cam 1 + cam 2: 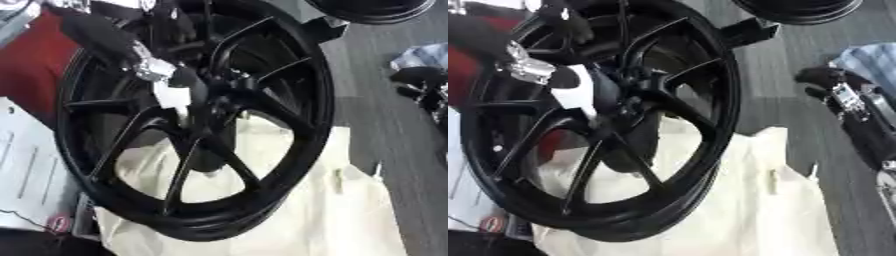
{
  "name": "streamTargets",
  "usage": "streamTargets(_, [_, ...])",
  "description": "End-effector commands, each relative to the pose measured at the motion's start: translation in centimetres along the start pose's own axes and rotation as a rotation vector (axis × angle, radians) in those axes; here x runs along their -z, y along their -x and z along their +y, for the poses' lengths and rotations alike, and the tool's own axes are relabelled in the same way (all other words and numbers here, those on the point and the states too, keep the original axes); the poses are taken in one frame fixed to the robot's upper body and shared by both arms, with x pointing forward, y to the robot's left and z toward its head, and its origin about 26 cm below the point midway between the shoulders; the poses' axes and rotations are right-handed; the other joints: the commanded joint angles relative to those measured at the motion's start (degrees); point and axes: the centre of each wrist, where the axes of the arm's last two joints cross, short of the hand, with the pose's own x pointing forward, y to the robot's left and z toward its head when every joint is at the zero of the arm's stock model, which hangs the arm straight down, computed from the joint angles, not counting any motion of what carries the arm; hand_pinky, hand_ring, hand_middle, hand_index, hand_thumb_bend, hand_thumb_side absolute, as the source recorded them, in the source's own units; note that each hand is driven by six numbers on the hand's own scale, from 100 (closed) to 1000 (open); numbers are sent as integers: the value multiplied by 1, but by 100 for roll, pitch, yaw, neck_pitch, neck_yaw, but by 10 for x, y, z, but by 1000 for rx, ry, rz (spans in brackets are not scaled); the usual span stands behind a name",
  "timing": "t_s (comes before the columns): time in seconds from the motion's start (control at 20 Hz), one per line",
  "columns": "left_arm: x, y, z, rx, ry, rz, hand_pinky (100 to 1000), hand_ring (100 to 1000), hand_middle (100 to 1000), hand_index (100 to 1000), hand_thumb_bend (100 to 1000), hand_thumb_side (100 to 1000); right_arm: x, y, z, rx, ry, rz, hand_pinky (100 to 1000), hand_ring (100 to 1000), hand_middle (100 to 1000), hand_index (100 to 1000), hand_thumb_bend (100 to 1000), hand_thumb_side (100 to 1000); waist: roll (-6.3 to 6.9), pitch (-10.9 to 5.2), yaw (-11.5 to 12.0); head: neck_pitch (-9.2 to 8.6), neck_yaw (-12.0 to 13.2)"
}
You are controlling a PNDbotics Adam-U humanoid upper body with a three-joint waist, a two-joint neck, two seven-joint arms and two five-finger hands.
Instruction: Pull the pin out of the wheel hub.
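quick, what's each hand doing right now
Left hand: at the middle of the wheel; cannot tell whether its fingers are open or closed.
Right hand: off to the right of the wheel.

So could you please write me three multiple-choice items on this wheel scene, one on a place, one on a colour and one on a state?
1. Where is the robot's left hand?
A. at the centre of the wheel
B. flat on the floor
C. on the rim's lower edge

2. What colour is the wheel?
A. silver
B. black
C. red

3. How does the wheel sit?
A. flat on the floor
B. hung from above
C. raised and tilted over a cream cloth

Answers:
1 A, the hand comes in from the upper left and ends at the hub, where the spokes meet.
2 B, rim and spokes are all black.
3 C, the cloth shows through the gaps between the spokes and under the rim.

No pin can be made out.
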Motion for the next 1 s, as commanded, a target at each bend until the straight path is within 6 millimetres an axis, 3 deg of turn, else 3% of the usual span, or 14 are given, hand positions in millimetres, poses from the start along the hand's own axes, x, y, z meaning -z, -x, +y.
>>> streamTargets(0.05, [-1, 4, 4, 3, 20, 50, 935, 859, 791, 893, 551, 752, 3, -9, -2, -19, -5, -23, 953, 951, 758, 789, 100, 793, 4, -70, -16, 32, 66])
streamTargets(0.4, [6, 13, -9, 4, 63, 60, 925, 854, 780, 881, 568, 688, 4, -10, -2, -14, -2, -27, 952, 950, 758, 788, 100, 792, 27, -38, -71, 30, 92])
streamTargets(1.0, [11, 21, -18, 28, 89, 82, 897, 826, 753, 857, 565, 586, 5, -10, -1, -9, -2, -27, 952, 950, 758, 787, 100, 793, 35, -35, -103, -185, -53])
